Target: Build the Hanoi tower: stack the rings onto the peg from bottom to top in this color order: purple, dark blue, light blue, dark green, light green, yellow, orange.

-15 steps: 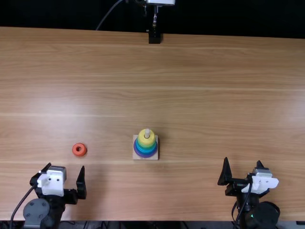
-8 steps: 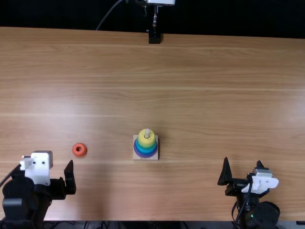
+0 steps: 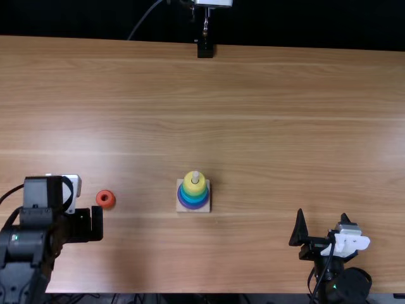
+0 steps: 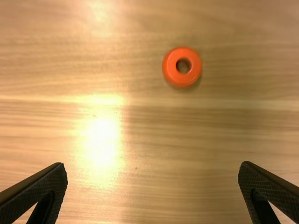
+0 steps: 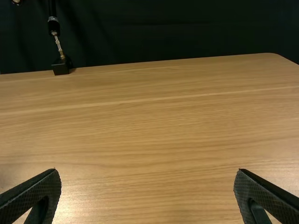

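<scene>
From where I stand, the orange ring [image 3: 105, 199] is lying flat on the counter [image 3: 266, 120], hole up, off to the left of the tower. The left claw [image 3: 83, 225] is near it; its own wrist view has that claw [image 4: 153, 163] spread wide, nothing in its grasp, the ring out ahead of the fingertips and touching neither.

The tower sits near the middle: a pale square base [image 3: 180, 209], a purple ring [image 3: 194, 208] at the bottom, blues and green above, and a yellow ring [image 3: 194, 189] topmost, with the tip of the peg [image 3: 195, 176] poking through.

Over on the right, well apart from the rings, the right claw [image 3: 323, 214] is spread wide too, also holding nothing.
</scene>
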`<move>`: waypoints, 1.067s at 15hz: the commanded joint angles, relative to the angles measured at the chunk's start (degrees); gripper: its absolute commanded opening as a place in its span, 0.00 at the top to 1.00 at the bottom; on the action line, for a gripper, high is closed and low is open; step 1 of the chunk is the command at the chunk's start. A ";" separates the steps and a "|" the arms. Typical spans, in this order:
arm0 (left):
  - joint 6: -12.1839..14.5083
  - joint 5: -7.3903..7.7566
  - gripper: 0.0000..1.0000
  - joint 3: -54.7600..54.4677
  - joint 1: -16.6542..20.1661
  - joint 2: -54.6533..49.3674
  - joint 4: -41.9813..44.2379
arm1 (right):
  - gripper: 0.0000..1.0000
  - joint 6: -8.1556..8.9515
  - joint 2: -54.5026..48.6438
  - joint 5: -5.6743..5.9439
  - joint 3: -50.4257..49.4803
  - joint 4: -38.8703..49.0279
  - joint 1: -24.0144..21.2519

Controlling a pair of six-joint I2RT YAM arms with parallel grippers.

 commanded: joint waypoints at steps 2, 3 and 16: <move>0.45 0.08 0.00 0.72 -0.46 7.96 1.31 | 0.00 -0.16 -0.71 0.13 -3.66 -4.14 -0.64; 0.45 0.08 0.00 0.81 -0.73 11.21 3.42 | 0.00 -0.16 -0.71 0.13 -3.66 -4.14 -0.64; 0.24 0.19 0.00 1.95 -5.65 30.37 21.88 | 0.00 -0.16 -0.71 0.13 -3.66 -4.14 -0.64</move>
